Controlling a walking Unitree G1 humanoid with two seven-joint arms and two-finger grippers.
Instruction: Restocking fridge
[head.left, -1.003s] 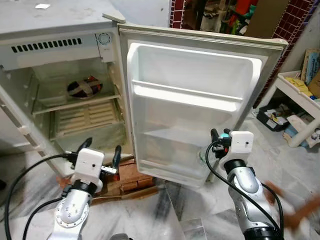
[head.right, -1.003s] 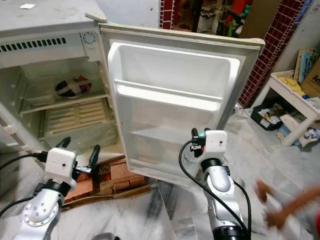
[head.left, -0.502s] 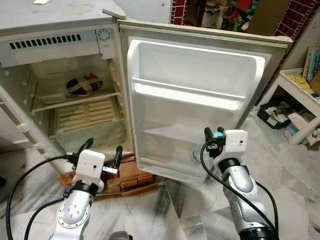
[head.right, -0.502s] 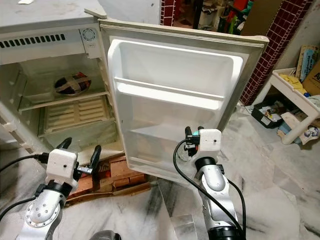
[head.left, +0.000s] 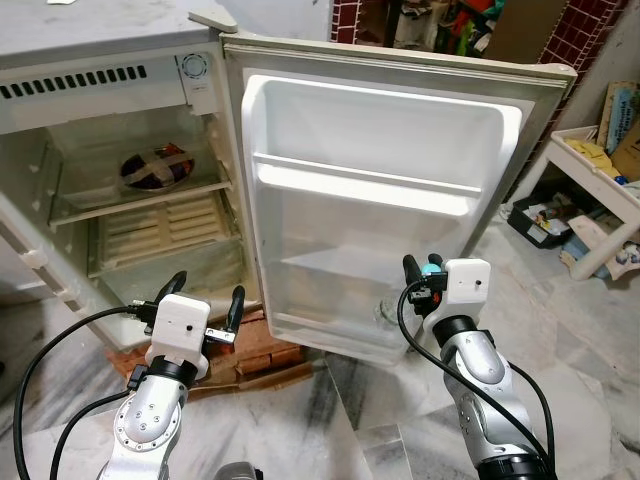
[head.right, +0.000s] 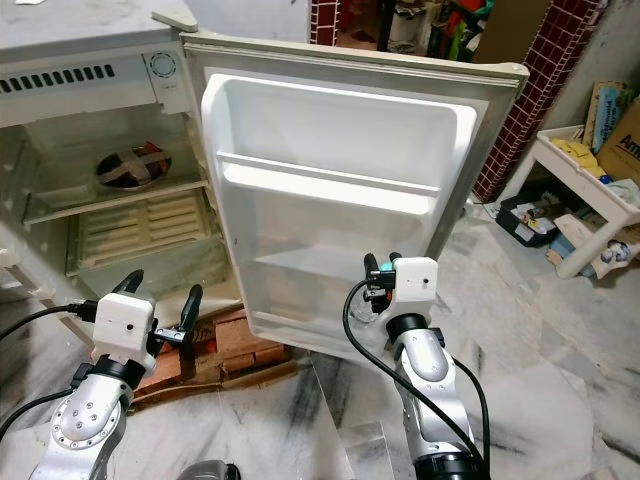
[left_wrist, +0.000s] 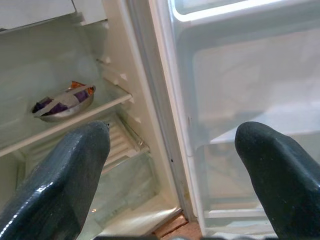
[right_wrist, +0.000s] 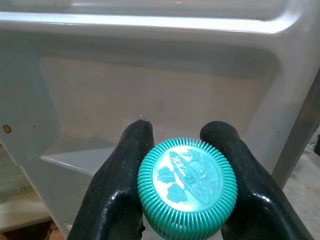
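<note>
Right gripper (right_wrist: 175, 165) clamps a teal-capped clear plastic bottle (right_wrist: 186, 185) before the open white fridge door (head.left: 380, 150)'s bare lower shelf (head.left: 340, 268) at twelve o'clock. Left gripper (head.left: 203, 302) hangs open; stocking appears barely begun, the bottle not yet shelved.

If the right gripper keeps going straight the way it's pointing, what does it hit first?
Probably the inner wall of the open fridge door, near its lower shelf. The right gripper, shut on a teal-capped bottle, faces that panel; depth is unclear.

I'm seeing one open white fridge (head.left: 120, 60), one metal bowl (head.left: 155, 168) inside, one teal-capped clear bottle (right_wrist: 187, 186), two black-fingered grippers.
</note>
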